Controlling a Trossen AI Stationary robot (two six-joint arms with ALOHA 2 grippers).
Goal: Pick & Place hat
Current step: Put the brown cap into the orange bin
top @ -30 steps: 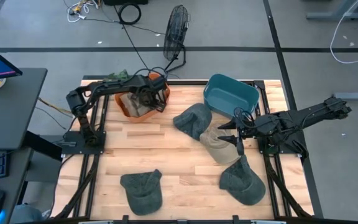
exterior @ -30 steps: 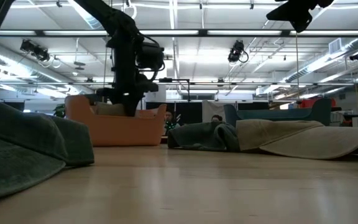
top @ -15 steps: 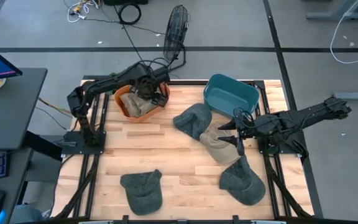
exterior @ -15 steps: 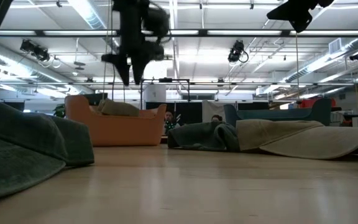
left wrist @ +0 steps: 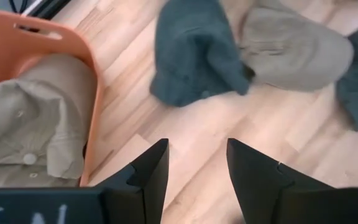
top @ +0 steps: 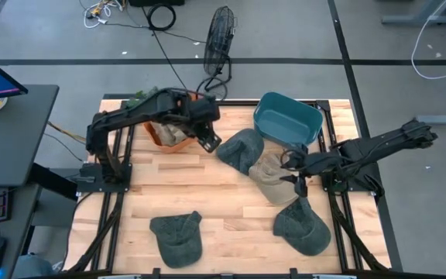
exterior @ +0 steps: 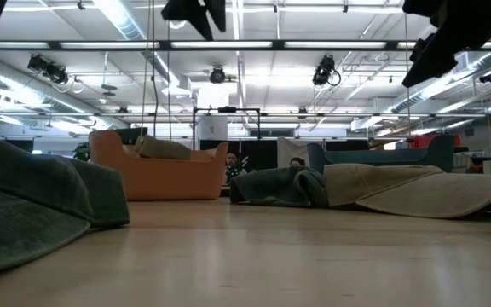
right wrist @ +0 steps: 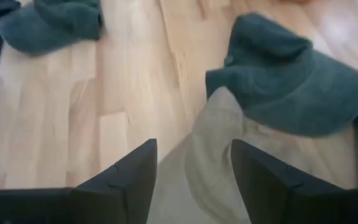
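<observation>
I am swinging my left gripper (top: 211, 142) away from the orange bin (top: 163, 133), out over the bare table toward the dark green hat (top: 240, 149), fingers spread and empty. The tan hat (left wrist: 33, 118) I was lowering is now lying inside that bin. I am also drawing my right gripper (top: 291, 170) in lower over the beige hat (top: 273, 178), jaws parted.

The high view looks straight down on the whole table (top: 207, 194) — the low view sits at tabletop height, facing the room. Both wrist views look close down and share the dark green hat (left wrist: 191, 53) (right wrist: 288, 78).
</observation>
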